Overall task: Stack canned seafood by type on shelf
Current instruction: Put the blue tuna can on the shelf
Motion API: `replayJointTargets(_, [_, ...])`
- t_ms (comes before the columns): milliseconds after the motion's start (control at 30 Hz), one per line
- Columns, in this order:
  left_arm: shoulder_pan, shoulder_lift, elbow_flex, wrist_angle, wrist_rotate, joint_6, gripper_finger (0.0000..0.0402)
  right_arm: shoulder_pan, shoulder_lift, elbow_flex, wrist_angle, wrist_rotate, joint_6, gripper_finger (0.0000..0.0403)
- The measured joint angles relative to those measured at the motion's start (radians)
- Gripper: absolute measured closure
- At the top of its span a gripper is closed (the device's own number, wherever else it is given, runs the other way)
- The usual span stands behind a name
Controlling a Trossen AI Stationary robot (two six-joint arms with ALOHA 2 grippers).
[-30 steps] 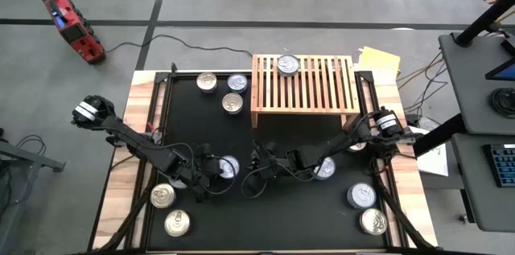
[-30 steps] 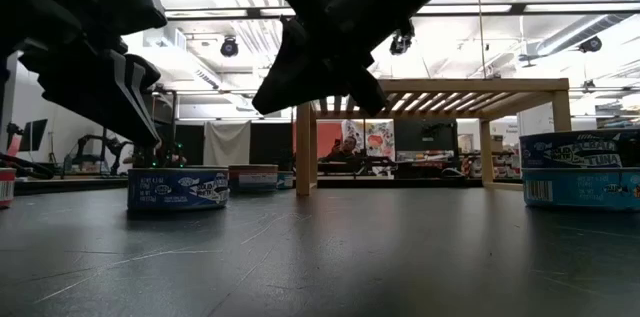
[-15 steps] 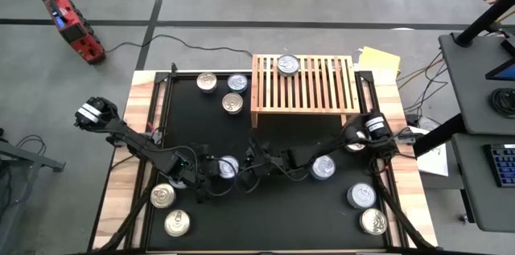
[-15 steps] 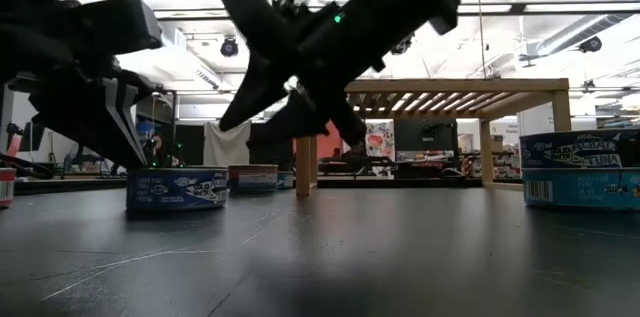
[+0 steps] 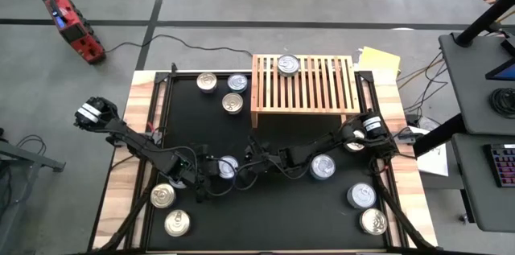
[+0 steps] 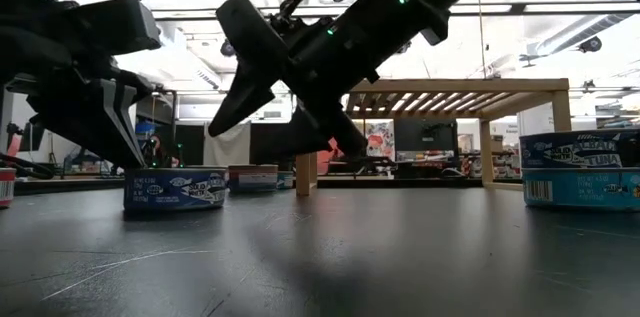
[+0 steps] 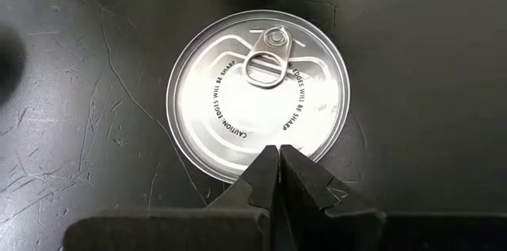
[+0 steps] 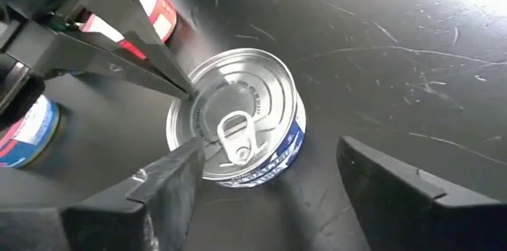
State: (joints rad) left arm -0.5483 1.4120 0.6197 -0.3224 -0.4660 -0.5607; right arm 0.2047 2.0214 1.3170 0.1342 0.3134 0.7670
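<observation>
A blue-labelled tin [image 5: 228, 166] of canned seafood stands flat on the black mat [image 5: 273, 215] near the table's middle; it also shows in the low view as the tin [image 6: 175, 189]. My left gripper [image 7: 277, 152] is shut, with its tips at the lid's near rim. My right gripper [image 8: 269, 148] comes from the table's right side. It is open, its fingers spread on either side of the tin without touching it. The wooden shelf [image 5: 304, 84] stands at the far edge with one tin [image 5: 288, 65] on its slatted top. My left gripper sets its shut fingertips [image 8: 184, 86] on the tin's silver lid at the rim [image 7: 273, 142], away from the pull tab. The fingers slant down from the table's left side. The tin stays flat on the mat.
Loose tins lie around the mat: three at the far left [image 5: 232, 103], two at the near left [image 5: 162, 196], two at the near right [image 5: 361, 196], and one under my right arm [image 5: 323, 166]. A stacked pair [image 6: 585, 172] shows in the low view.
My right gripper has opened wide. It has moved down and toward the table's left edge, closing in on the blue tin that my left gripper's tips rest on. The left gripper has stayed shut at the tin's lid.
</observation>
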Motion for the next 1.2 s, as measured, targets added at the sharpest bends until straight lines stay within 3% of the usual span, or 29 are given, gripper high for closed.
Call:
replayJointTargets(367, [-0.020,0.000,-0.008,0.002,-0.014,-0.032,0.0400,0.000,0.035,0.000,0.035,-0.008,0.000,0.0085])
replayJointTargets(800, [-0.039,0.001,-0.011,0.008,-0.024,-0.055,0.0400,-0.001,0.035,0.000,0.066,-0.033,-0.005,0.0087])
replayJointTargets(1200, [-0.042,0.001,-0.014,0.012,-0.025,-0.068,0.0400,-0.010,0.045,-0.001,0.097,-0.033,-0.005,0.0065])
